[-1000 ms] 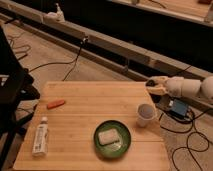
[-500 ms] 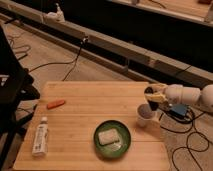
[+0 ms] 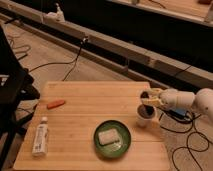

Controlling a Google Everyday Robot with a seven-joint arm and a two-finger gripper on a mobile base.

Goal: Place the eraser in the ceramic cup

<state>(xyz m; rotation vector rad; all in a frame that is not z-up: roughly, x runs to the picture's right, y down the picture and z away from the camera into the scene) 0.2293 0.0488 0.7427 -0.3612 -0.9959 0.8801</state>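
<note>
Moved a little closer over the last second and now hanging directly above the small pale handleless ceramic cup (image 3: 144, 117): the white two-finger gripper (image 3: 148, 99), arm reaching in from the right. Cup upright near the right edge of the light wooden slatted table (image 3: 90, 100), mouth dark from this angle, contents not readable.

Something dark and small at the fingertips, right over the cup's rim — taken as the flat black eraser (image 3: 146, 101). Jaws half open and still opening, by the look of the dark patch between the pale fingers. Eraser's long axis and facing not readable; too little of it showing. Whether it touches the rim, also not clear.

Down and left of the cup, just beside it, round green plate (image 3: 113, 138), holding a pale rectangular sponge-like block (image 3: 107, 136) lying flat near its middle, long side running roughly left to right with a slight tilt.

Over on the left side of the table, well apart from the cup, short orange marker-like stick (image 3: 55, 104), lying nearly level. Below it, near the left front corner, white tube with a label (image 3: 40, 136), lying flat, pointing toward the far edge.
</note>
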